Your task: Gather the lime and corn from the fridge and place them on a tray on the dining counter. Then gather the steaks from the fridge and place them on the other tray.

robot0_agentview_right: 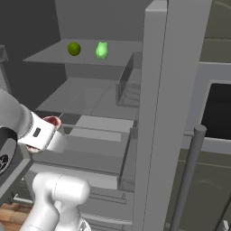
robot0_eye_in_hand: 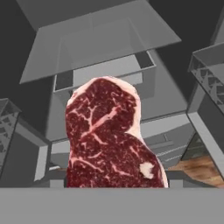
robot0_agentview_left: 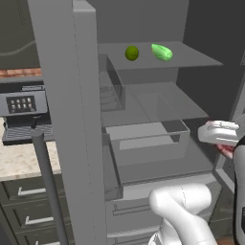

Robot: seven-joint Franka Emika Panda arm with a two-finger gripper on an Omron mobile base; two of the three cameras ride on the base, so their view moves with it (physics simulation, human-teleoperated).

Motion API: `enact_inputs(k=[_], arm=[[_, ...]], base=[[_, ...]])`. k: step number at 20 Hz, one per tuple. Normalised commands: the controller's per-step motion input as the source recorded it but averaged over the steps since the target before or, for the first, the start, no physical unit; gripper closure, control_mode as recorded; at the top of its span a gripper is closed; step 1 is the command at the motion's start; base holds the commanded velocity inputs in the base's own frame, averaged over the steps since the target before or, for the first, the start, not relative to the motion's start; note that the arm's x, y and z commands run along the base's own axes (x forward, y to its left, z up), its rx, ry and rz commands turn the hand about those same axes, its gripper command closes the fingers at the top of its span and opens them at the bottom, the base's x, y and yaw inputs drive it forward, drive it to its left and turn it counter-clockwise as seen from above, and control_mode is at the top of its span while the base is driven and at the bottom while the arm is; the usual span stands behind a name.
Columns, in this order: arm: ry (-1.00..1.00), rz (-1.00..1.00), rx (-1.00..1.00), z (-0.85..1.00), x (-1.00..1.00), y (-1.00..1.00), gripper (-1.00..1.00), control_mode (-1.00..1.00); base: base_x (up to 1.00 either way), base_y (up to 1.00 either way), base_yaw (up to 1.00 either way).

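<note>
The gripper (robot0_agentview_right: 53, 122) is closed on a steak (robot0_eye_in_hand: 109, 140), a dark red slab with pale marbling and a pink fatty edge; in the hand view the meat rises from the bottom of the picture and sits between the two finger tips, which show on either side of it. From the left base view a sliver of red meat shows just under the white hand at the right edge, and from the right base view a small red piece peeks out at the end of the hand. The hand is held in front of the open fridge (robot0_agentview_left: 72, 119), level with its lower shelves and clear bins. Well above it, on the top shelf, the lime (robot0_agentview_left: 132, 53) sits just beside a pale green ear of corn (robot0_agentview_left: 162, 51), the two apart.
</note>
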Motion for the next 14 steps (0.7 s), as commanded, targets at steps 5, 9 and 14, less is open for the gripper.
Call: enact_inputs(k=[5,9,14], arm=[[0.0,-0.03,0.0,-0.08,-0.24,0.0,1.0,1.0],[0.0,0.0,0.0,0.0,0.0,0.0,1.0,1.0],[0.0,0.0,0.0,0.0,0.0,0.0,1.0,1.0]], base=[[-0.49,0.0,-0.1],[-0.84,0.01,-0.27],[-0.86,0.0,-0.35]])
